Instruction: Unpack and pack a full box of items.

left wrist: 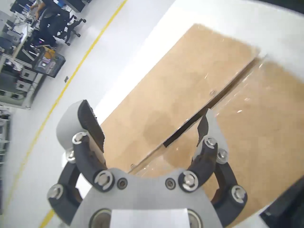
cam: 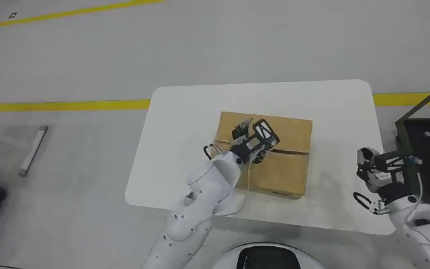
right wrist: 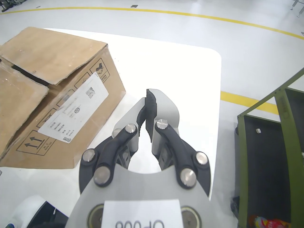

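A brown cardboard box [cam: 285,158] stands in the middle of the white table [cam: 181,134]. Its two top flaps are folded down, with a dark slit between them [left wrist: 213,106]. My left gripper [cam: 259,136] hovers over the box's top near one end of the slit and is open, with nothing between its fingers. In the left wrist view the left gripper [left wrist: 147,122] straddles the flap beside the slit, one fingertip [left wrist: 206,122] right at the gap. My right gripper [right wrist: 147,105] is shut and empty, low over the table beside the box's labelled end [right wrist: 73,112].
A green metal cart [right wrist: 268,129] stands off the table's right edge, close to the right arm [cam: 386,171]. Something colourful lies in its bottom [right wrist: 266,221]. Bare tabletop [right wrist: 166,60] lies beyond the right gripper and around the box.
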